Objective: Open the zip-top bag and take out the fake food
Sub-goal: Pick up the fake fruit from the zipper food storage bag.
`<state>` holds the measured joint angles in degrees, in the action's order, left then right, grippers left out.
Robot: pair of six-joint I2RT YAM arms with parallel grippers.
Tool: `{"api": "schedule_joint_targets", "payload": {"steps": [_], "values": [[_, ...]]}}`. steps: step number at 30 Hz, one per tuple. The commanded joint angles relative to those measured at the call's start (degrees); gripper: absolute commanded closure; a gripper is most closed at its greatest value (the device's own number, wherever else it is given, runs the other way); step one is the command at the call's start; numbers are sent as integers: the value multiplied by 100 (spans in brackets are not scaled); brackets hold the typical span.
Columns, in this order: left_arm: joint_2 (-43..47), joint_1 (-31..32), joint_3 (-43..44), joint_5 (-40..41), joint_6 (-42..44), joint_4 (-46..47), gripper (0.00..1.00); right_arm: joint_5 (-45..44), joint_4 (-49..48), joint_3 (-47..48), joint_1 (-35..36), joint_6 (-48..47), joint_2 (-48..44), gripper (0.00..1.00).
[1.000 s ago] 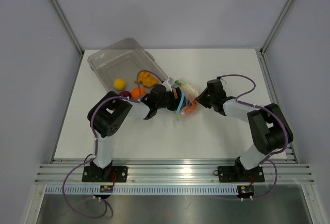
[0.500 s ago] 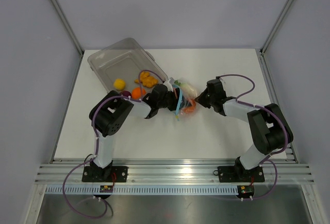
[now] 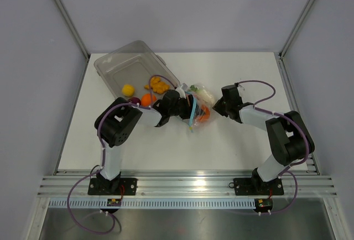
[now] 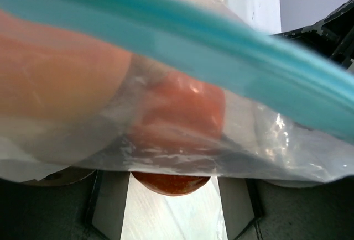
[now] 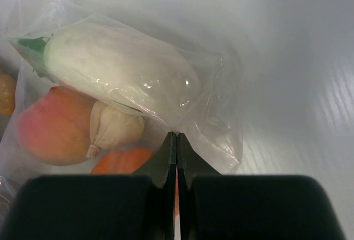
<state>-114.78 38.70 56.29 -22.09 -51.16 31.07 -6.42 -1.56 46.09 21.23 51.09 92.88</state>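
Here, centre of the table (image 3: 243,140): zip-top bag (image 3: 198,100) with fake food (image 3: 202,114) inside (white, peach and orange pieces). At its 3 o'clock, right gripper (image 3: 214,107) pinched onto the film. At 9 o'clock, left gripper (image 3: 188,109), 2 fingers apart astride the blue zip strip (image 4: 221,46); impossible to tell whether gripping.

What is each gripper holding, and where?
The right gripper is shut on the zip-top bag, pinching plastic at the end opposite its zip strip. Whether the left gripper grips cannot be told.
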Motion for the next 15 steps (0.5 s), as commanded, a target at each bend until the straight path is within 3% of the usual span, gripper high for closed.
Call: {"api": "schedule_joint_targets", "payload": {"steps": [1, 15], "values": [[395, 24, 206, -85, 150, -258, 59, -457, 349, 199, -93, 147, -68, 100], [676, -73, 497, -278, 431, -1252, 58, -1661, 859, -99, -304, 858, -622, 100]]}}
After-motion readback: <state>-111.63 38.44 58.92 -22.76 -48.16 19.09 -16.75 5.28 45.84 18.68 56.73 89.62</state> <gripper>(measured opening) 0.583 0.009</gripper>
